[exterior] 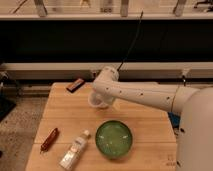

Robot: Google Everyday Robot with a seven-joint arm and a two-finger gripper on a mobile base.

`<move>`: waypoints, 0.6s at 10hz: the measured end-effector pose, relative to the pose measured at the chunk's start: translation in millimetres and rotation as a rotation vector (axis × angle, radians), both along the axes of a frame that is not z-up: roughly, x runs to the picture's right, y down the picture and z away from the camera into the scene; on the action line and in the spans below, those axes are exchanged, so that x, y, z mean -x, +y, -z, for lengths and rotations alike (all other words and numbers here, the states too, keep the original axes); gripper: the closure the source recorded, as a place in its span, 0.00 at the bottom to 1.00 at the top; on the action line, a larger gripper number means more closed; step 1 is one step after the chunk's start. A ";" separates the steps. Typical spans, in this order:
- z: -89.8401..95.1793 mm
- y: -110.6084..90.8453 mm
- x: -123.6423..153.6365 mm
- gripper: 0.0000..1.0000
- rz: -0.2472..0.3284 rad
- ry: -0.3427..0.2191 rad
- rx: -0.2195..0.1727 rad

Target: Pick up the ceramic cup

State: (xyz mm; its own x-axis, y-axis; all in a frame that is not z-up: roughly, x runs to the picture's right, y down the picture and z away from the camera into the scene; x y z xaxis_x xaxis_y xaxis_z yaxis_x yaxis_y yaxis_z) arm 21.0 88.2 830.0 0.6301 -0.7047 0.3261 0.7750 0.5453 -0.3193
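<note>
The ceramic cup (94, 102) is a small white cup on the wooden table (145, 122), left of the middle and behind the green bowl. My gripper (101, 98) is at the end of the white arm that reaches in from the right. It hangs right at the cup and covers the cup's right and upper part. Only the cup's left side and base show.
A wide green bowl (114, 139) sits in front of the cup. A clear white-capped bottle (74, 149) lies at the front left, with a red-brown packet (49, 140) further left. A small dark object (75, 85) lies at the back left edge.
</note>
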 end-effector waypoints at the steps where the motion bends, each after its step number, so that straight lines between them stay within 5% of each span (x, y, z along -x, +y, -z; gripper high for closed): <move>1: -0.4 -0.7 3.4 0.20 0.004 -0.004 0.002; 6: -6.0 -2.7 11.0 0.20 0.020 -0.010 0.015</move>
